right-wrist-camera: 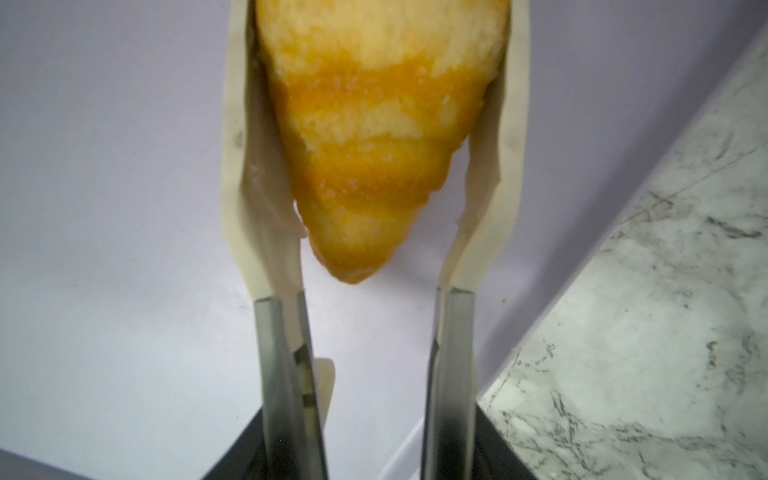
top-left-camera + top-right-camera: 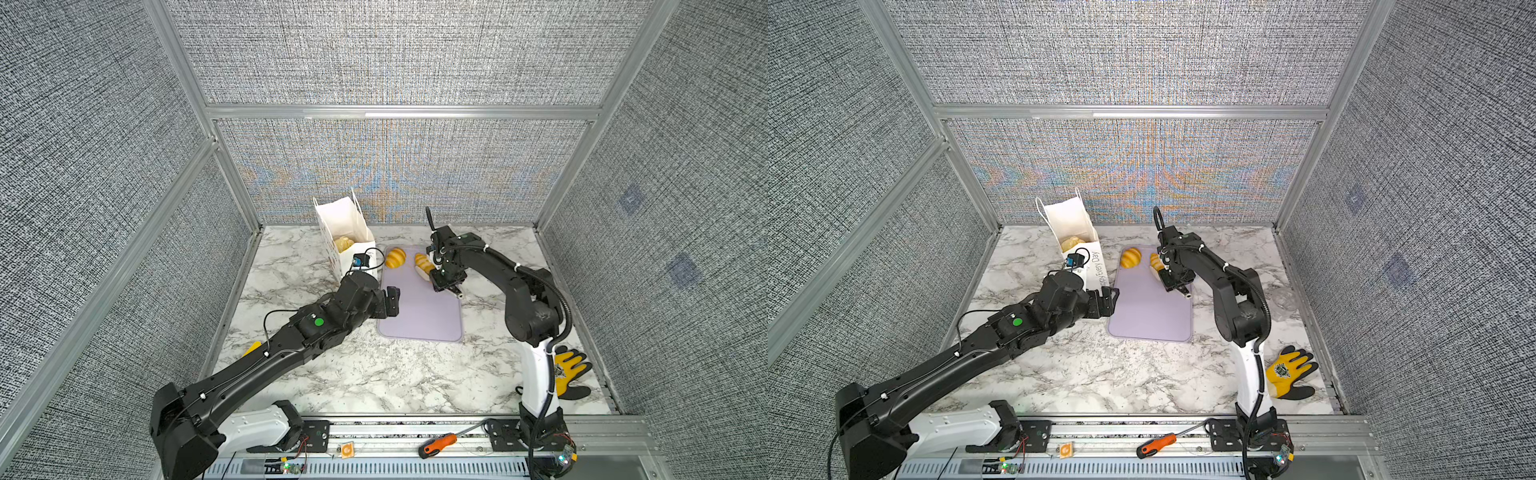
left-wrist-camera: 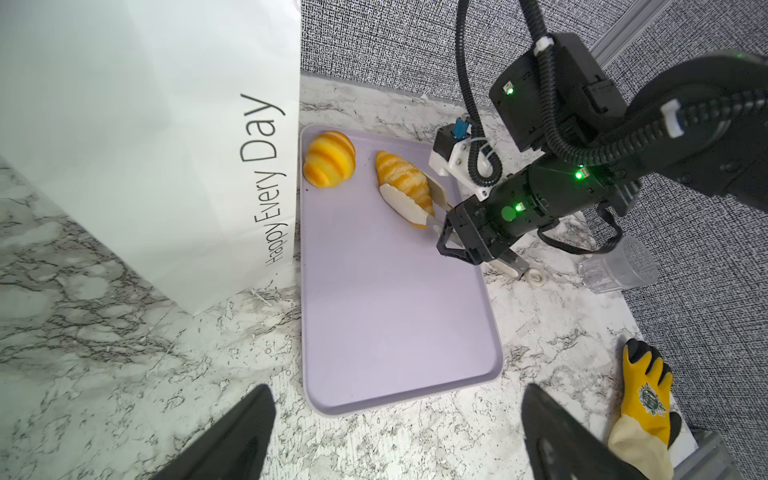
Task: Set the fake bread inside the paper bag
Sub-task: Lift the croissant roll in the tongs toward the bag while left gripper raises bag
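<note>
**Toy bread between two fingers**

The right gripper [image 1: 376, 25] has a piece of toy bread [image 1: 374, 145] in the middle of it. The bread is yellow with orange stripes, and its pointy end faces us. Two cream fingers [image 1: 232, 166] on grey metal stems touch the wide part of the bread, one on each side. Under it lies a flat purple tray [image 1: 104, 166]. Beside the tray is a white and grey marble table [image 1: 665, 332].
</note>
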